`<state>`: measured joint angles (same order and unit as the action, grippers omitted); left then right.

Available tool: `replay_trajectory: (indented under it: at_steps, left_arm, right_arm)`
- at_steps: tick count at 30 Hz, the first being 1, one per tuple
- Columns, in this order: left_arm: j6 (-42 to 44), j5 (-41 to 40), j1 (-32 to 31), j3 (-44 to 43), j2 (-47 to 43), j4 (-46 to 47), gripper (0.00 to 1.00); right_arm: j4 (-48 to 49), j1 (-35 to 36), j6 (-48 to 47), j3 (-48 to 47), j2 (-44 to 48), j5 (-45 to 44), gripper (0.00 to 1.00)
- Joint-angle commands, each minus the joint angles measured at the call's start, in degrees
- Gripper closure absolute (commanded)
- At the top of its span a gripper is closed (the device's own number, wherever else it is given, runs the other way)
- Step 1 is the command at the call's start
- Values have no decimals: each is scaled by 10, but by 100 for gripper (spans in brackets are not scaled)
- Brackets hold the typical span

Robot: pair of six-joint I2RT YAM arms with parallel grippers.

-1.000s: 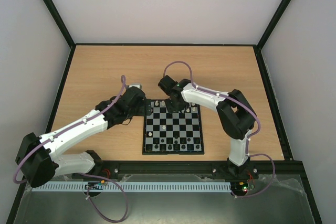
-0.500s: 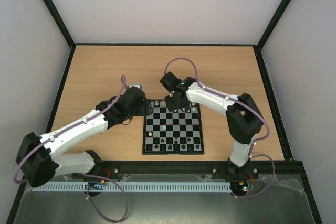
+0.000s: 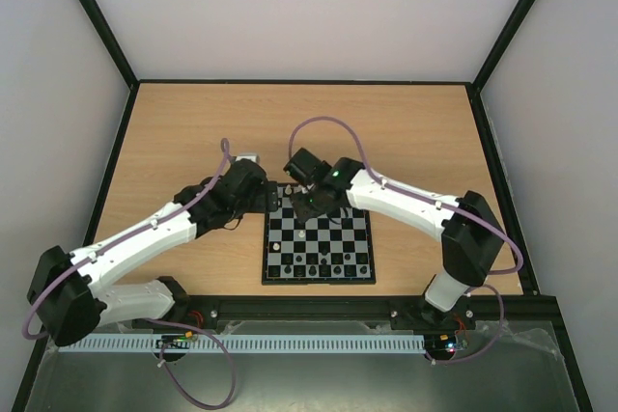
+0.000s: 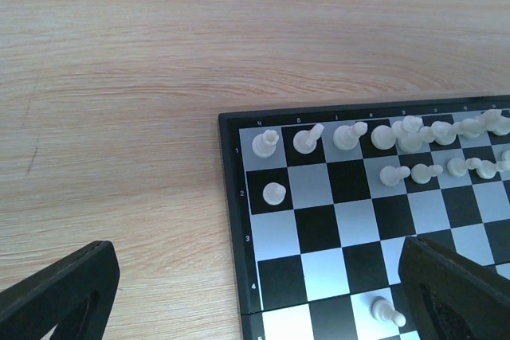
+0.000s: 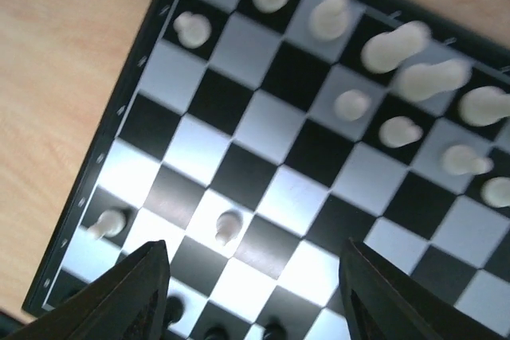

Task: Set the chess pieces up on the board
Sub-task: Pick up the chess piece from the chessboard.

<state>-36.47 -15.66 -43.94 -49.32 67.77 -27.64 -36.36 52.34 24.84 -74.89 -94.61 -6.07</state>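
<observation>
While the right gripper (image 5: 253, 296) is hanging over the board (image 5: 267, 127) with its fingers parted and nothing between them, the risk, as I judge it, is coming from the crowding around it. A loose white pawn (image 5: 229, 227) is standing just ahead of the gap, nearer the left finger, and a second pawn (image 5: 107, 223) is sitting beyond that finger at the board's edge. Black pieces (image 5: 171, 308) are standing right beside the left finger's inner face. If the gripper is dropping off-centre, a finger is likely clipping the pawn and tipping it, or sweeping those black pieces over. The white ranks (image 5: 351, 105) farther ahead are looking uneven already, some leaning, so a nudge there is probably toppling several.

The left gripper (image 4: 256, 284) is spread fully, holding nothing, and straddling the board's corner. Its left finger is over the table (image 4: 119, 117), and a white pawn (image 4: 385, 310) is standing just beside its right finger. Both arms are working the same corner, so their heads may be colliding.
</observation>
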Motion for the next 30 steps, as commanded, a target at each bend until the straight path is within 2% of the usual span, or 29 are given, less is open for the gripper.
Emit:
replay_trajectory:
  at_steps: [1,5,11,17,24,30]
  left_arm:
    - [-11,-20,4,4,-30,-14,1]
    - [-24,-27,4,21,-66,-25,1]
    - [-31,-37,4,34,-99,-36,1]
    - [-27,-36,5,36,-102,-37,1]
    - [-27,-37,5,38,-102,-35,1]
    - [-27,-37,6,35,-95,-35,1]
  right_arm:
    - [-25,47,14,17,-15,12,42]
    - [-21,82,18,14,-38,20,50]
    - [-28,107,30,7,-73,14,54]
    - [-40,108,52,13,-94,-41,57]
    - [-19,90,49,17,-112,-43,62]
    - [-11,72,38,18,-121,-31,75]
